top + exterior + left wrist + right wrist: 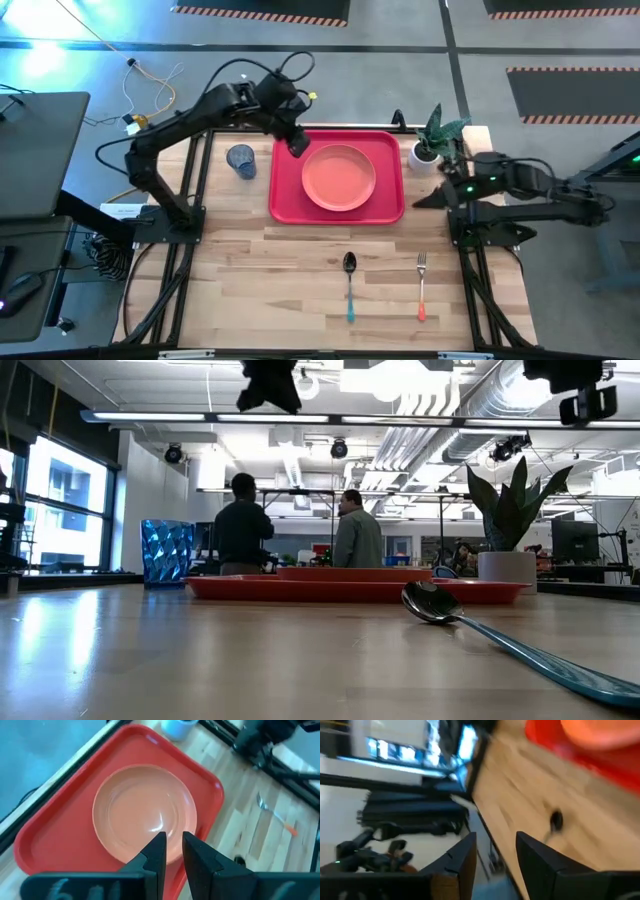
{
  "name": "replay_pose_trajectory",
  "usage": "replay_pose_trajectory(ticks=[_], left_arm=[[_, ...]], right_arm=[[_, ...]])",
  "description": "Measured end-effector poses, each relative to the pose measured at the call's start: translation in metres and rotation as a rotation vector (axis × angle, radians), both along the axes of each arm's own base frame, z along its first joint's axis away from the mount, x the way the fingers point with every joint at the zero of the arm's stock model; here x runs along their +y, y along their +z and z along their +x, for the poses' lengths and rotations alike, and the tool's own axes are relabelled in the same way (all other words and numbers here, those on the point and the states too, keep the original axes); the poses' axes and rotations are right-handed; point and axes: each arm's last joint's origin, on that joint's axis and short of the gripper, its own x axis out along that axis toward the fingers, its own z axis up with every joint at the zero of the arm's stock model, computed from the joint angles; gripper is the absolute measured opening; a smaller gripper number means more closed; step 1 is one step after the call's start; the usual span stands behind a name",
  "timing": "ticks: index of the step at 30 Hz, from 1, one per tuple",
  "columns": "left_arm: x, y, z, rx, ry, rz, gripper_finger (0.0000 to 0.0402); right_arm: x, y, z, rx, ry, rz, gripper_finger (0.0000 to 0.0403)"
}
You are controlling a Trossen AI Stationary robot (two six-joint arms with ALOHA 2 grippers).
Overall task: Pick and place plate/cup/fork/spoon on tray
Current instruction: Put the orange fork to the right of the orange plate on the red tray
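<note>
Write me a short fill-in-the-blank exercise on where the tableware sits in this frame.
1. The plate rests on the red ____.
2. The cup stands on the table beside the tray's ____ edge in the high view.
3. The fork has an orange-red handle; the spoon's handle is ____.

Missing words: tray; left; teal-blue
</note>
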Motion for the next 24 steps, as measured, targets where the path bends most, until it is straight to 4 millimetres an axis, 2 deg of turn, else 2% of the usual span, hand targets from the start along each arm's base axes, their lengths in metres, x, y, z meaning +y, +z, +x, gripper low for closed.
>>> replay_pose_trajectory(ticks=[4,11,19,24], left_arm=[[-0.009,0.001,-0.005,0.024,-0.037,0.009,0.0051],[-0.020,-0.020,-0.010,0.097,-0.048,-0.035,0.0051],[-0.033,-0.035,-0.007,0.150,-0.080,-0.064,0.0051],[-0.043,-0.036,-0.003,0.150,-0.114,-0.063,0.0051]], right_arm=[[0.009,-0.012,0.019,0.152,0.064,0.097,0.0126],[0.036,-0.032,0.042,0.387,0.136,0.207,0.0126],[0.072,-0.053,0.054,0.563,0.028,0.209,0.0126],[0.092,-0.069,0.054,0.696,-0.039,0.210,0.0126]])
